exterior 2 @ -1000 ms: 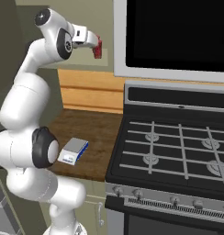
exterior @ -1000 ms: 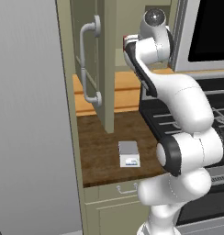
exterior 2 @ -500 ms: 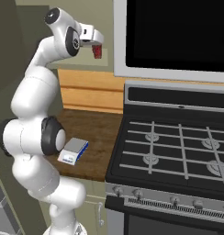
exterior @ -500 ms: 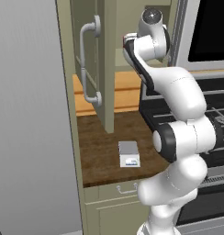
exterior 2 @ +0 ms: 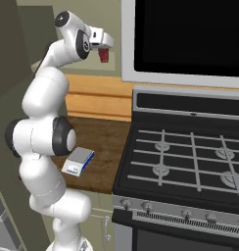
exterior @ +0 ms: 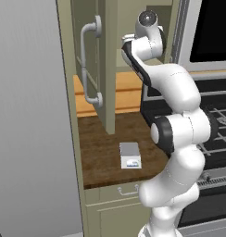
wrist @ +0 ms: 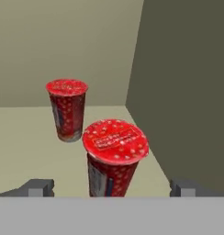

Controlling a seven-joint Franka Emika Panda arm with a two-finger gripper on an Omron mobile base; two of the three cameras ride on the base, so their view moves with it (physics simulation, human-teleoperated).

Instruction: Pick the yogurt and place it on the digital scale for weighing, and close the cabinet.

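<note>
gripper (wrist: 111, 190): jaws spread wide, empty.
yogurt (wrist: 114, 156): between the fingers at 12 o'clock, on cabinet shelf; twin cup (wrist: 66, 109) at 11.
digital scale (exterior: 130, 155): bare on counter.
cabinet (exterior: 94, 65): door open.
progress: nothing done yet.

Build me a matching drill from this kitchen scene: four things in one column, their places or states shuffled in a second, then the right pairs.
Things:
1. digital scale
2. near red cup
3. cabinet door
4. claw

Places or states:
A. swung open
B. jaws wide apart, holding nothing
C. on the brown counter
D. on the cabinet shelf, between the fingertips

Pairs: 1-C, 2-D, 3-A, 4-B
</note>
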